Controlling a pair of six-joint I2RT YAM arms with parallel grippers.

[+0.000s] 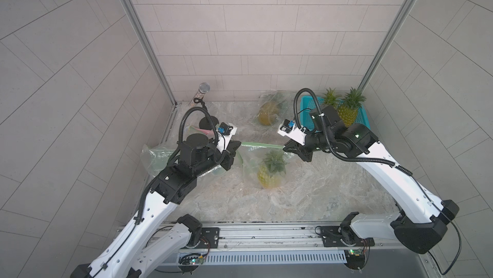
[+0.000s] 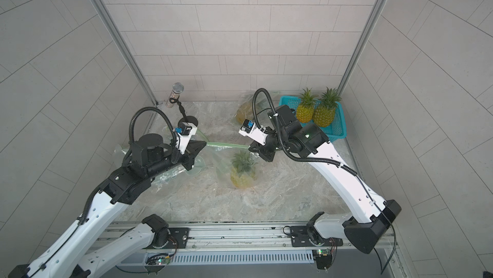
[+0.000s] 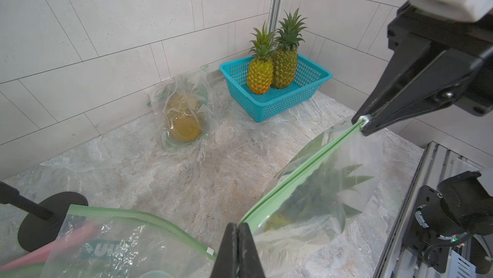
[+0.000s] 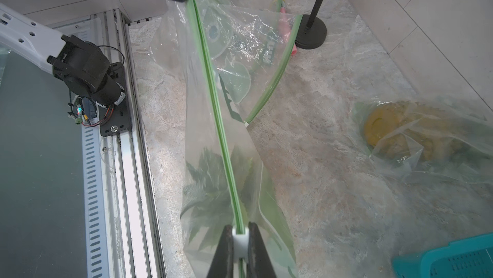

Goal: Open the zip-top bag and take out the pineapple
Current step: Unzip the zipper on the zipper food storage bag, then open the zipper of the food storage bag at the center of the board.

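The clear zip-top bag point(image 1: 250, 164) hangs stretched between my two grippers over the middle of the table, the pineapple point(image 1: 268, 179) inside with its leafy crown up. Its green zip strip point(image 1: 262, 145) runs taut from one gripper to the other and looks closed along its length. My left gripper point(image 3: 238, 224) is shut on one end of the strip. At the other end my right gripper point(image 4: 240, 227) is shut on the white slider point(image 4: 240, 242). In both top views the pineapple point(image 2: 242, 178) rests low in the bag, near the tabletop.
A teal basket point(image 3: 280, 103) holding two pineapples stands in the back right corner. Another bagged pineapple point(image 1: 268, 112) lies by the back wall. A second zip bag point(image 3: 120, 247) with a pink item lies under my left arm. A microphone stand point(image 1: 204, 88) rises at back left.
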